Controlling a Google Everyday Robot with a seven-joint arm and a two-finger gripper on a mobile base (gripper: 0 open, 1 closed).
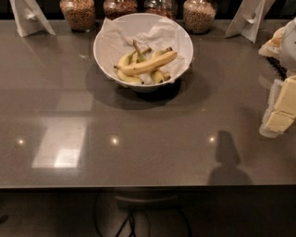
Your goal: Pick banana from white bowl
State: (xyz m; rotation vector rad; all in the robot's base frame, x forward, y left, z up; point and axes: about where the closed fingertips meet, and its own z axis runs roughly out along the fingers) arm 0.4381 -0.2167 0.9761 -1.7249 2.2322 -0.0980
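Judging from the banana [147, 64] lying in the bowl [188, 54], you've nothing done yet: your gripper [281, 111] hangs well right, open.

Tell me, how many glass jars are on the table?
4, along the back edge of the table: one glass jar left of the white bowl, two behind it, one to its right. None looks hidden. The end effector is at the right edge, far from them.
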